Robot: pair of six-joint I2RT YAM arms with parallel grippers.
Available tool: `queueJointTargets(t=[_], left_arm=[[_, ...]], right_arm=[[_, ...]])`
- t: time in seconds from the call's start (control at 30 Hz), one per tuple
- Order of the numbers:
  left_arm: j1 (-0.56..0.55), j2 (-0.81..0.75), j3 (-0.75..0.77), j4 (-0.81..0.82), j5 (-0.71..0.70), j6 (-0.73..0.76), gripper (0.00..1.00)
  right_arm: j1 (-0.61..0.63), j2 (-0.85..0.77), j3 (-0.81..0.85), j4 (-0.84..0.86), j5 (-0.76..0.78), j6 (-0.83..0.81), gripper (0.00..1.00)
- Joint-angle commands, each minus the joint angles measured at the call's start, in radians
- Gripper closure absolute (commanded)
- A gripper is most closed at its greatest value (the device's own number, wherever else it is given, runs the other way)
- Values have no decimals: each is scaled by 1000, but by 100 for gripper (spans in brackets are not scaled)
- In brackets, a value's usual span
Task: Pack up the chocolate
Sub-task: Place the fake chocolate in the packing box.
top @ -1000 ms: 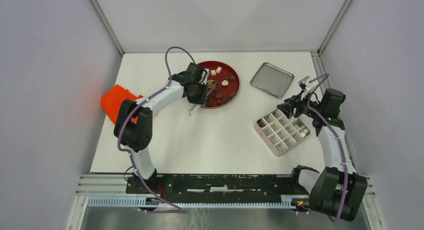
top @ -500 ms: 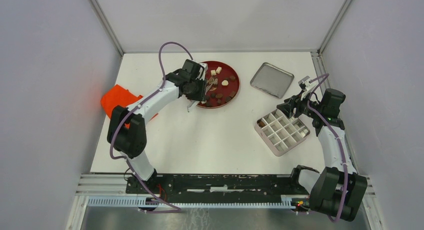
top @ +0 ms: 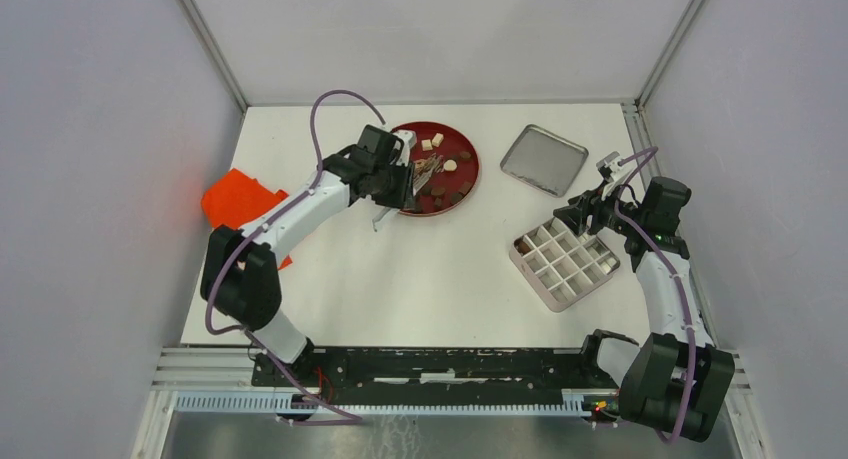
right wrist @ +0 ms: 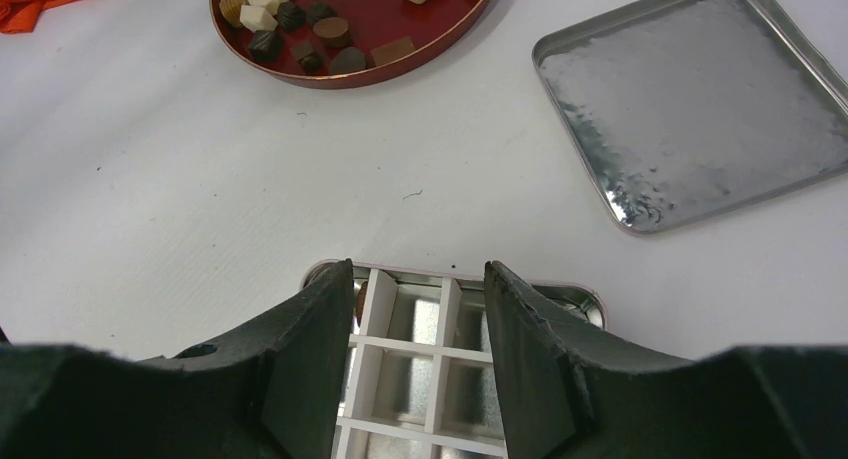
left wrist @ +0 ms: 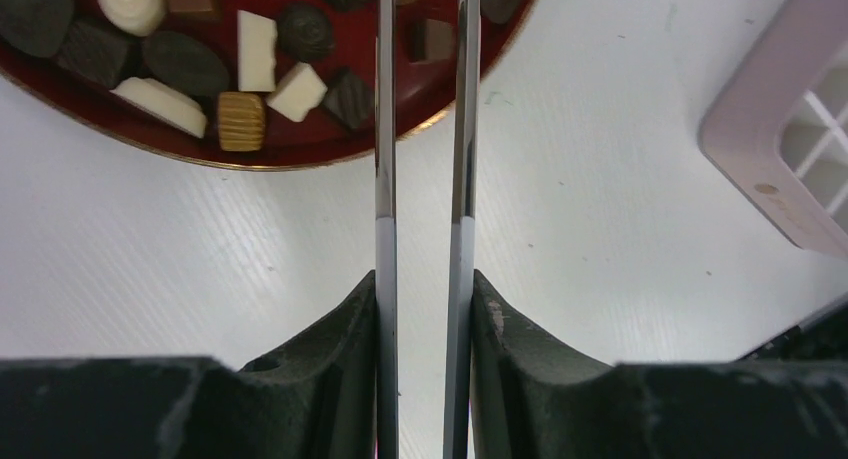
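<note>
RISK: I judge the metal tweezers [left wrist: 385, 129] could twist in my left gripper [left wrist: 423, 279], or a rounded chocolate [left wrist: 240, 119] squirt from their thin blades | LEFT: gripper clamped on the tweezers, blades apart over the red plate [left wrist: 250, 164] | CHOCOLATE: loose on that plate | RIGHT: right gripper [right wrist: 420, 279] half open, empty, well right of the plate

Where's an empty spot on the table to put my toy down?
The big bare patch of table lies between the red plate, the divided box and the arm bases. A narrower gap runs between plate and metal lid. Crowded: the plate, where tweezers hang over the chocolates.
</note>
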Motion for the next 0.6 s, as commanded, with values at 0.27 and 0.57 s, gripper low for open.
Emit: queueJointTargets(t=[0.27,0.57], left_arm=[[-353,-196,-88,241,137,-105,98],[-520,-95,-24,227,32,-133,98]], right_arm=[[-9,-13,52,-4,154,-32,43],[-75,-66,30,54,396,46,41]])
